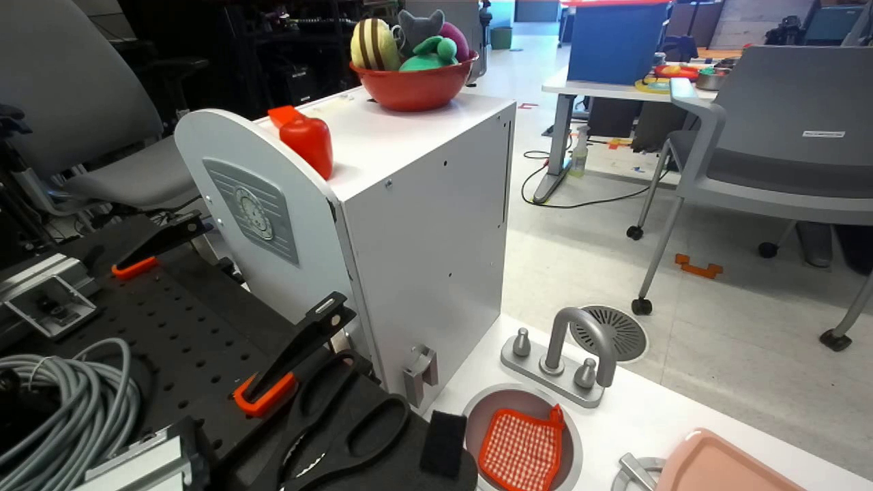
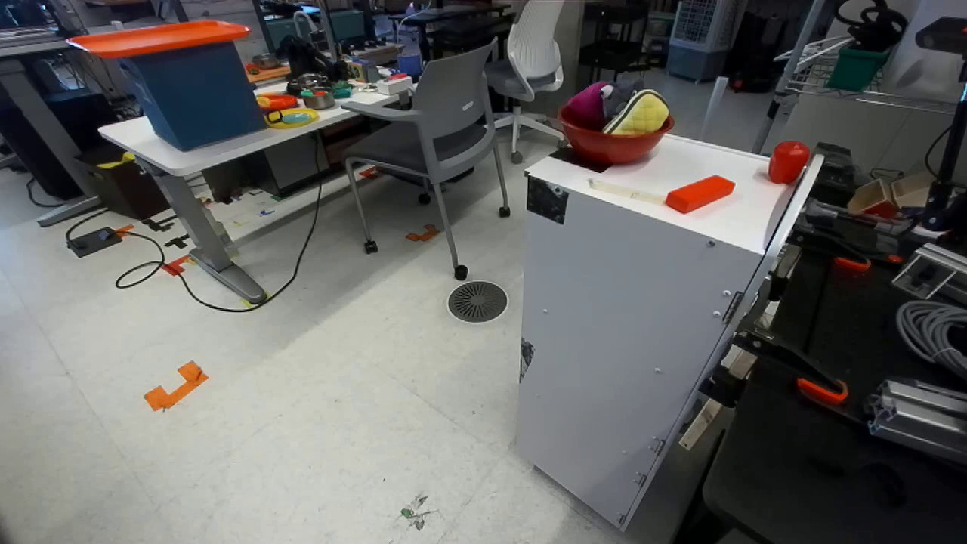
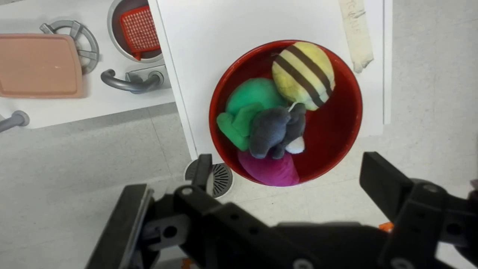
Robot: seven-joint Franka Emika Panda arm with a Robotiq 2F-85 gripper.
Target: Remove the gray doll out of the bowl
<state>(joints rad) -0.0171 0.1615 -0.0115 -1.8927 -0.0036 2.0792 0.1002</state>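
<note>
Your black tool (image 3: 288,166) is gaping; the lumpy dark-gray plush doll (image 1: 421,31) is pointing ear-like tips upward, long axis unclear.

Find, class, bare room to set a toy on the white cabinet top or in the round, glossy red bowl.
Cabinet top: bare between the bowl, glossy rounded red object and rectangular orange-red block. Bowl: bare between rounded yellow, dark-striped plush, small gray plush doll and rim. Crowded: where the doll overlaps the green plush and the rounded magenta plush.
</note>
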